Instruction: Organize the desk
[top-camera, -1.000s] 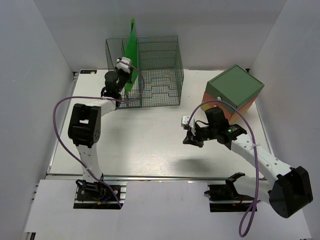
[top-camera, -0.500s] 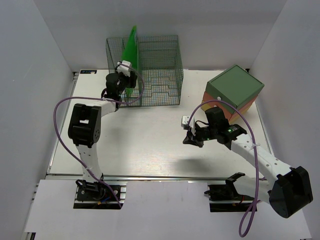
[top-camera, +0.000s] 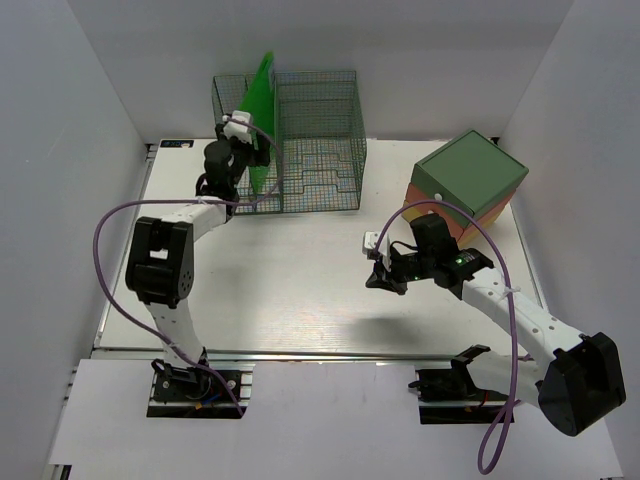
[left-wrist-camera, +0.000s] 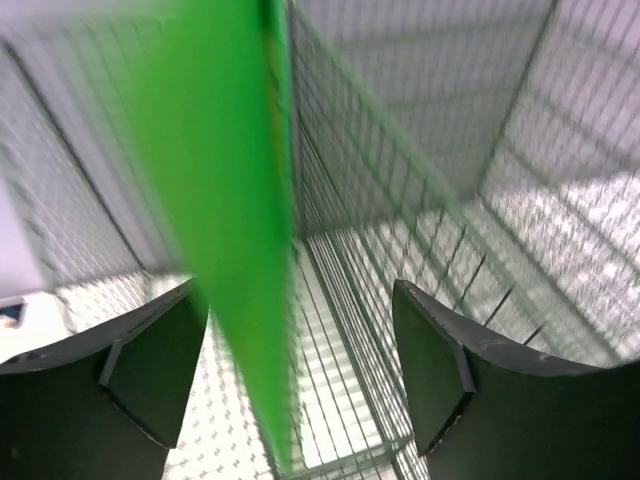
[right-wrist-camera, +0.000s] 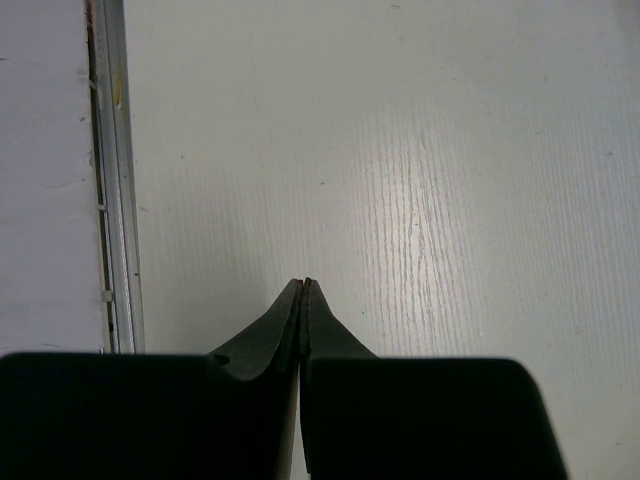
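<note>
So the desk (top-camera: 300, 270) is the big white top filling most of the overhead view, with an aluminium rail (right-wrist-camera: 115, 180) along its edge, and both arms are bolted at its near side. The left gripper (top-camera: 252, 148) is up at the far left, reaching into the green wire-mesh rack (top-camera: 320, 130) that sits on the back of the desk. From its wrist cam, the left gripper (left-wrist-camera: 295, 290) has its jaws spread wide. A bright green sheet (left-wrist-camera: 230, 200) runs between the 2 fingers (left-wrist-camera: 150, 370), much closer to the left one. It's blurry, so I can't tell if it actually touches that finger, but nothing is being pinched. From above, the green sheet (top-camera: 262, 100) stands on edge at the left end of the rack, leaning a bit and poking up past the rim. The mesh (left-wrist-camera: 450, 150) fills the rest of that wrist view. The right gripper (top-camera: 378, 275) hangs over the bare middle-right of the desk, well apart from the rack. Its wrist cam shows the right gripper (right-wrist-camera: 302, 285) with the 2 tips pressed together and nothing between them, just plain desk (right-wrist-camera: 450, 150) underneath. A box with a green top (top-camera: 470, 175) sits at the far right corner, just behind that arm. Purple cable (top-camera: 120, 215) loops off each arm.
</note>
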